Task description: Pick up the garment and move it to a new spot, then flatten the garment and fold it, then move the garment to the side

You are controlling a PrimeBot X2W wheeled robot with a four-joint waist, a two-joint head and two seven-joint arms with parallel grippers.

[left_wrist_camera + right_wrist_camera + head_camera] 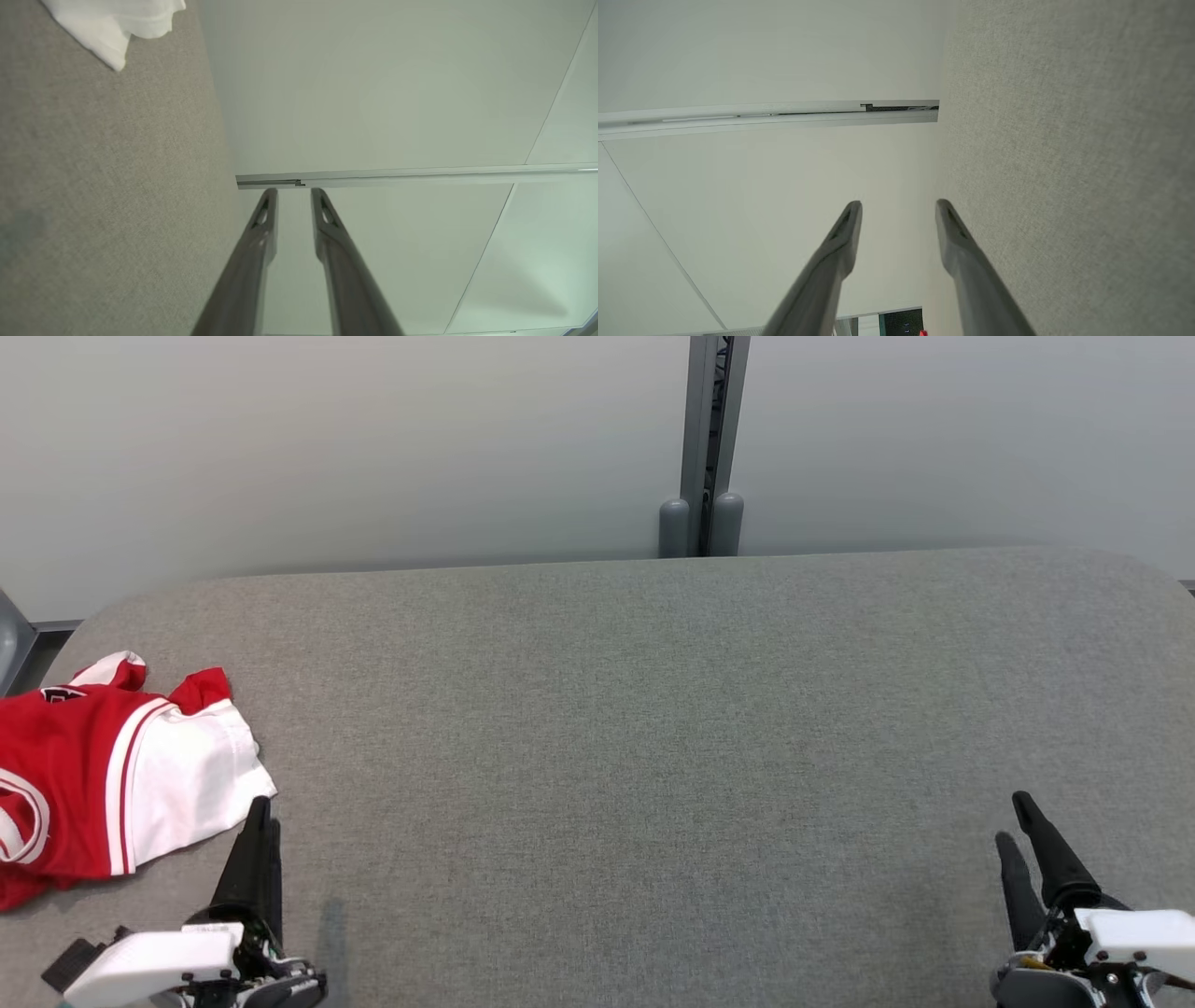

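Red-and-white garment (pixel 103 775) lies crumpled at the left end of the worktop (pixel 653 756), both grippers empty.

The garment runs off the head view's left edge. Its seen part lies roughly crosswise, red body to the left and white end pointing toward the worktop's middle; its full long axis cannot be told. The left gripper (pixel 261 807) sits low at the near left, fingers pointing away from the robot, tips just beside the white edge, jaws a narrow gap apart with nothing between. The right gripper (pixel 1013 819) sits at the near right, well apart from the garment, fingers pointing away, jaws wider apart and bare.
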